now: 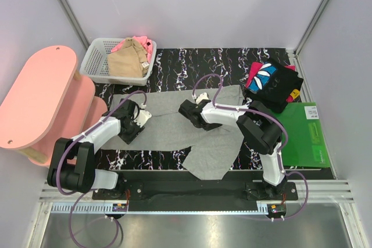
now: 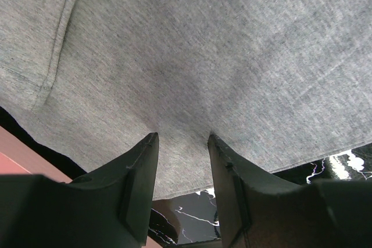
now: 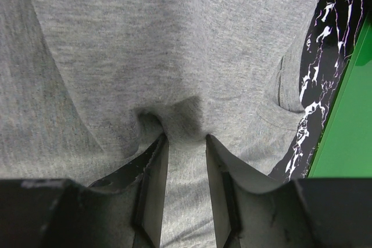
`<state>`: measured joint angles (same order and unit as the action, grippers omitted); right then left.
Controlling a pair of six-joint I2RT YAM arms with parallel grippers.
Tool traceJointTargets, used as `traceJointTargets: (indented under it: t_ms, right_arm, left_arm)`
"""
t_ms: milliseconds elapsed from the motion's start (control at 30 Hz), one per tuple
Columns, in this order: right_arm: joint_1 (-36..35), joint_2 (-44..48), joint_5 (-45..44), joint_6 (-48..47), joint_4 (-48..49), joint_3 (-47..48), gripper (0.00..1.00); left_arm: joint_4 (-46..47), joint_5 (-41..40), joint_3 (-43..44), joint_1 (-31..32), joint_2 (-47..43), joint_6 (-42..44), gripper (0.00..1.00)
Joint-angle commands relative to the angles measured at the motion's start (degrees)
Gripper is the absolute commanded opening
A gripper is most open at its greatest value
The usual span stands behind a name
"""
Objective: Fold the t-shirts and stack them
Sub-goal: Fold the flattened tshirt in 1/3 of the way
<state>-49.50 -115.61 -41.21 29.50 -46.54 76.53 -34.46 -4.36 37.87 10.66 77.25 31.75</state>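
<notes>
with cloth of the grey tee (image 1: 174,129) under both the part-open left gripper (image 2: 183,143) and right gripper (image 3: 186,140) at mid-frame, the thin fold could be lost if pulled unevenly

I can read no words or numbers anywhere. The green board (image 1: 305,135) carries white labels at its far and near right edges, too small for me to make out. The black tee (image 1: 273,83) bears a pink, blue and white print without legible letters.
</notes>
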Motion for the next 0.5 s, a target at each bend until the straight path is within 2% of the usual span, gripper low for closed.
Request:
traceJointTargets:
  t_ms: [0,467]
  right_arm:
    - [0.8,-1.6,-2.8,-0.1,0.1,1.6,0.39]
    - [1.8,-0.1,-3.8,-2.4,0.1,3.4,0.39]
  left_arm:
    - [-0.5,0.9,-2.6,-0.7,1.9,0.9,0.45]
    - [0.1,0.8,-4.2,-0.7,2.0,1.2,0.45]
